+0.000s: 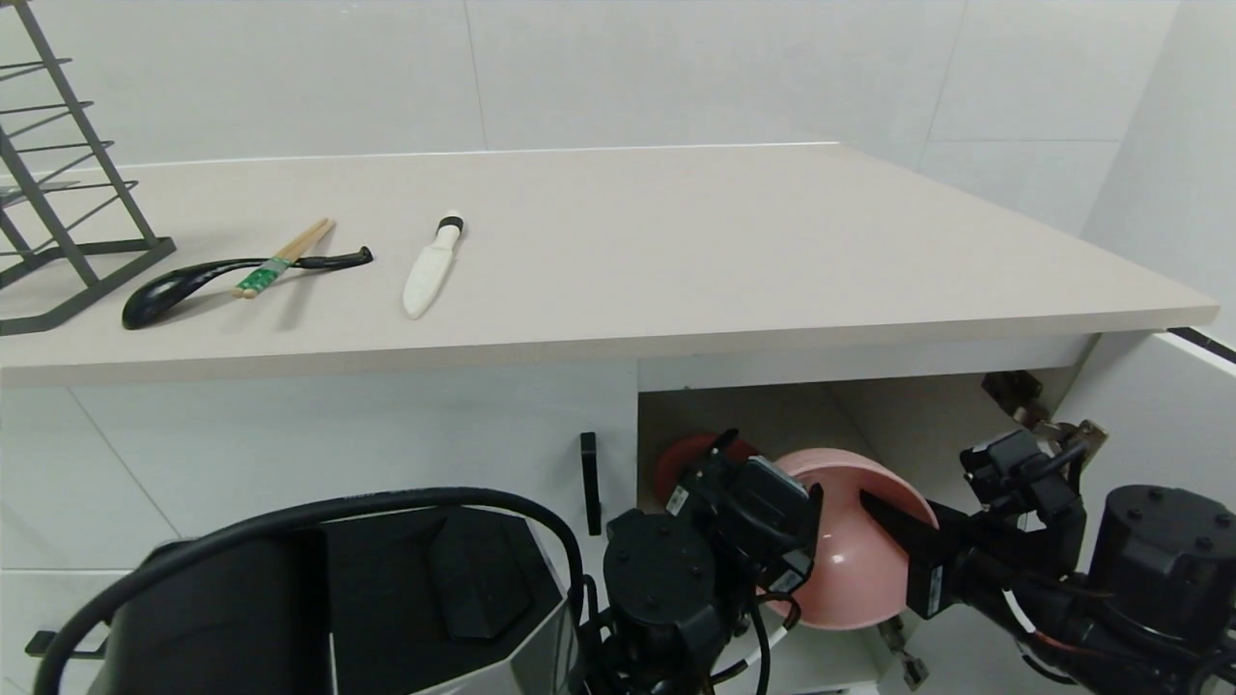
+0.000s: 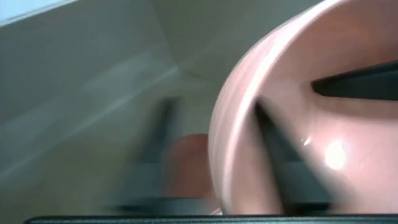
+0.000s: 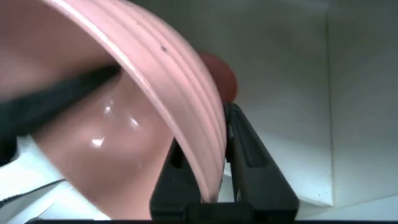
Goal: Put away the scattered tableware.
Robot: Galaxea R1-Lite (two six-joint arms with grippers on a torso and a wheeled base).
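A pink bowl [image 1: 850,569] hangs tilted on its side at the mouth of the open cabinet [image 1: 772,405] under the counter. My right gripper [image 1: 884,512] is shut on the bowl's rim [image 3: 193,124], one finger inside and one outside. My left gripper [image 1: 803,565] stands open astride the opposite rim [image 2: 233,143], with a gap at its outer finger [image 2: 155,162]. A red bowl [image 1: 681,463] sits deeper in the cabinet behind the pink one. On the counter lie a black spoon [image 1: 193,275], chopsticks [image 1: 285,258] across its handle, and a white knife [image 1: 432,265].
A dark wire dish rack [image 1: 58,193] stands at the counter's left end. The white cabinet door [image 1: 1159,415] is swung open on the right, hinges showing. A closed door with a black handle [image 1: 589,483] is left of the opening. The counter's right half [image 1: 821,241] is bare.
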